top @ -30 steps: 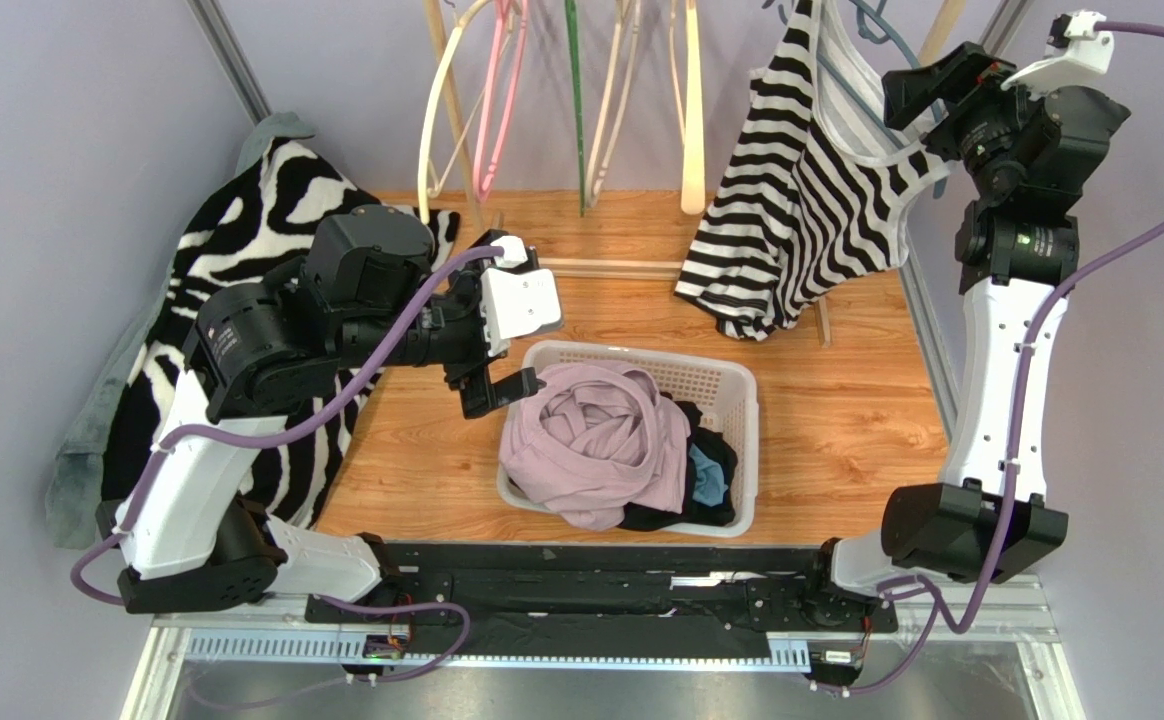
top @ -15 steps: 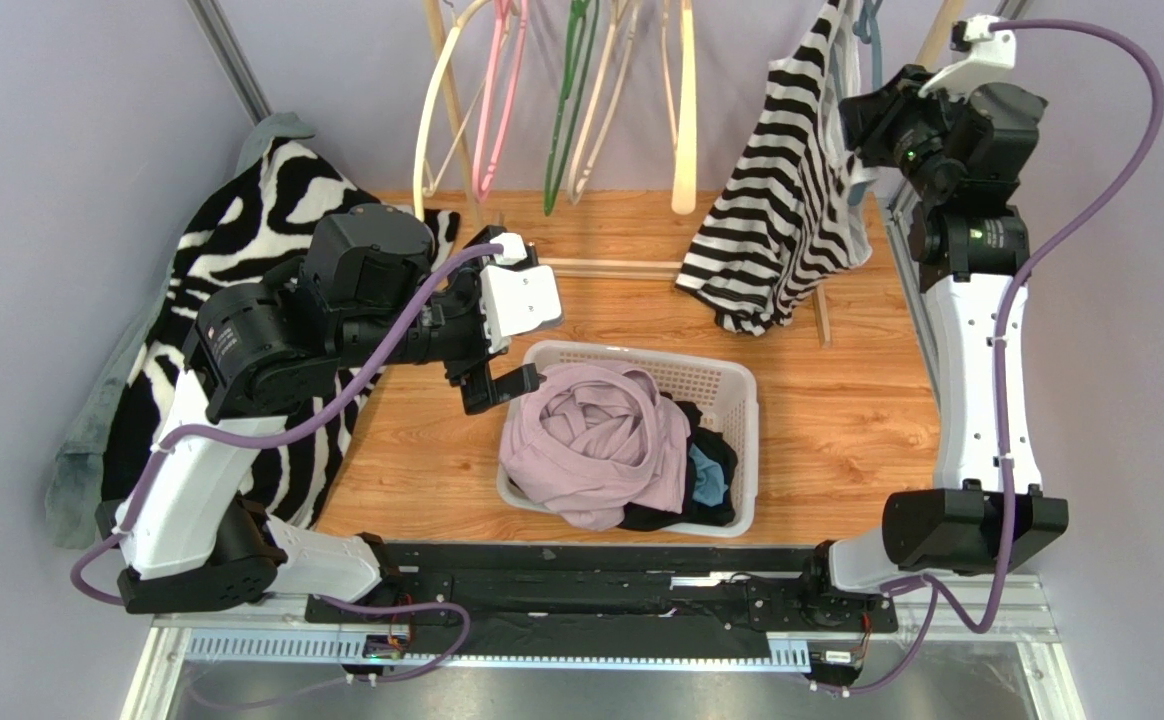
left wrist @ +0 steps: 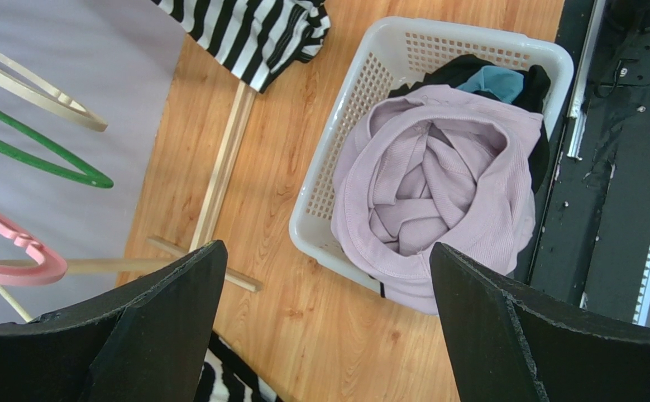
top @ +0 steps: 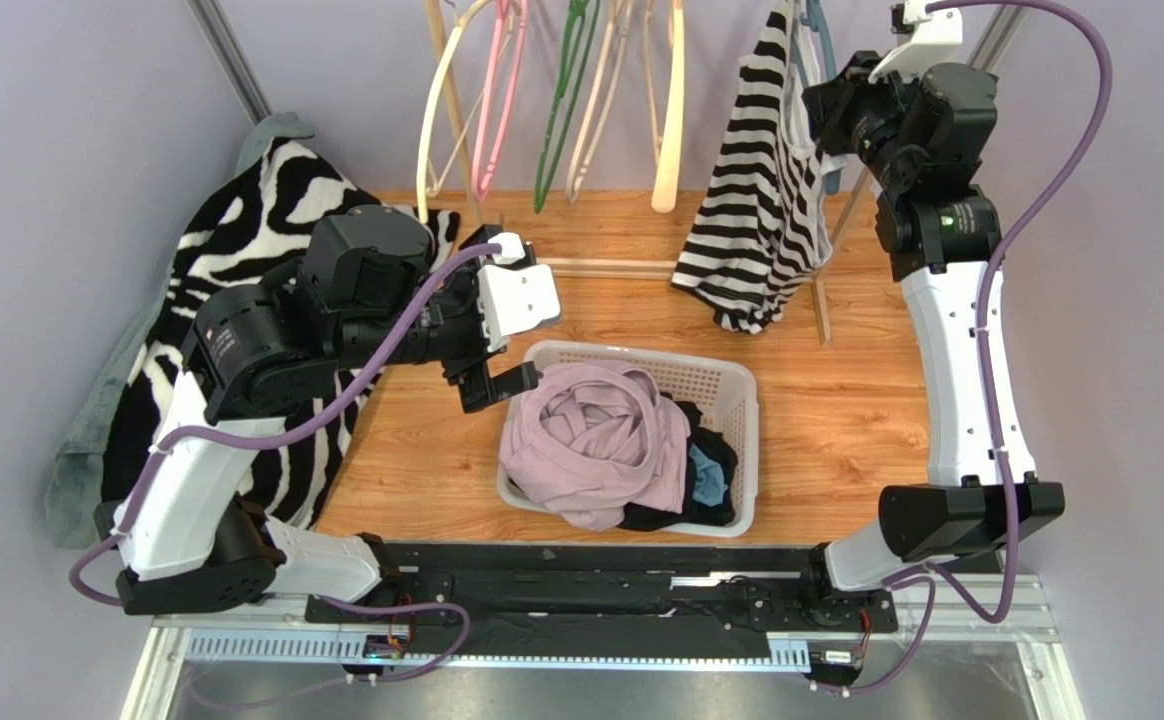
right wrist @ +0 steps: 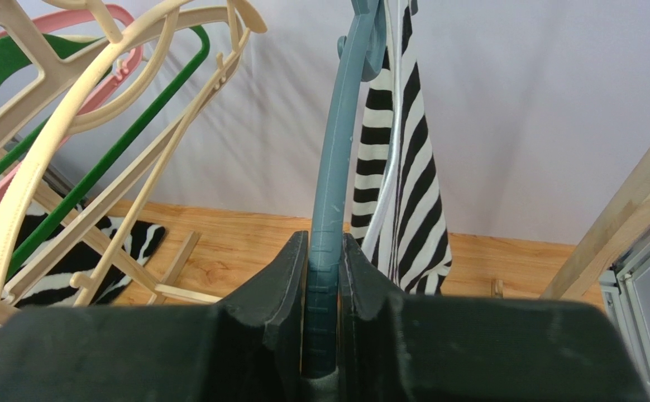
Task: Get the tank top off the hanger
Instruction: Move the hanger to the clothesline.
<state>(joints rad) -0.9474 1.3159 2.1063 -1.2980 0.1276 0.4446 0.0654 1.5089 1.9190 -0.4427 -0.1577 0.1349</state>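
- Our right arm (top: 956,345) has swung in towards 12 o'clock. With it came the striped tank top (top: 761,195), which now hangs narrow at 1 o'clock, still on its hanger.
- The right gripper (right wrist: 322,276) has clamped tight on the grey-blue hanger (right wrist: 330,167). With the hanger steadied, we judge that stripping can begin.
- The left gripper (left wrist: 324,260) stays spread wide and empty by the laundry basket (top: 749,428) at 6 o'clock, well apart from the top.
- Empty hangers (top: 558,105) crowd 11 o'clock, just beside the pull path.
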